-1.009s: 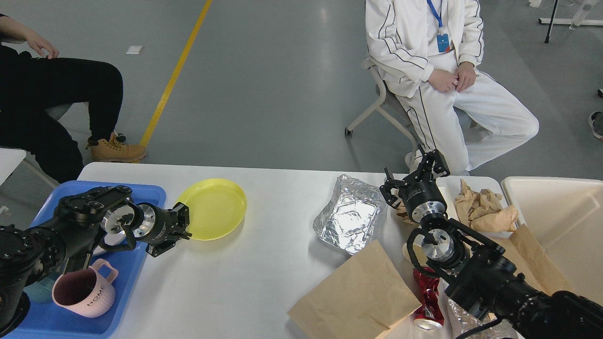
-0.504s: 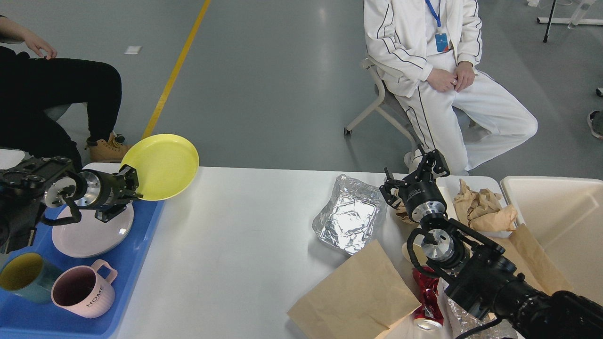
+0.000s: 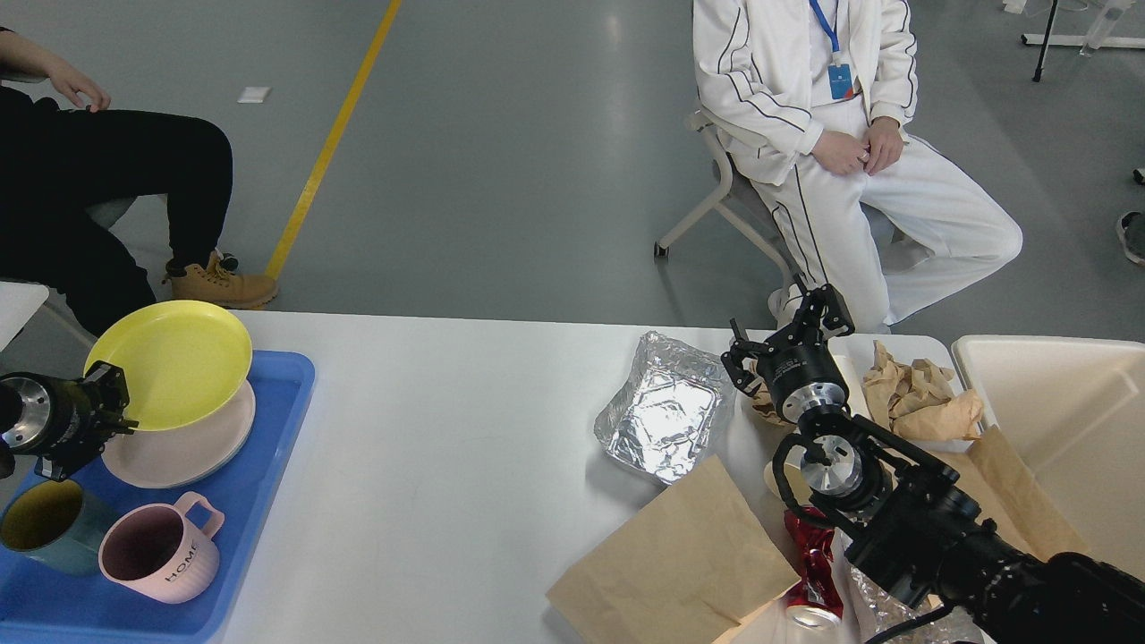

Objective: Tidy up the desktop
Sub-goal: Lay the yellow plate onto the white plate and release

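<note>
Grey floor and two seated people lie beyond the desktop, which spreads white below and between both my arms. On my left side, my left gripper is clamped on the near rim of the yellow plate, holding it tilted over the pale plate in the blue tray; whether the two plates touch yet I cannot tell. I judge this to be the stacking step: the plate wants lowering flat onto the pale one, then the fingers letting go and backing off toward me without nudging the pink mug or the teal mug just behind the gripper.

My right gripper hangs with its fingers spread, holding nothing, just right of the foil tray and left of the crumpled brown paper. Litter remains on that side (flat paper bag, crushed red can), with the cream bin further right, so much tidying is left.
</note>
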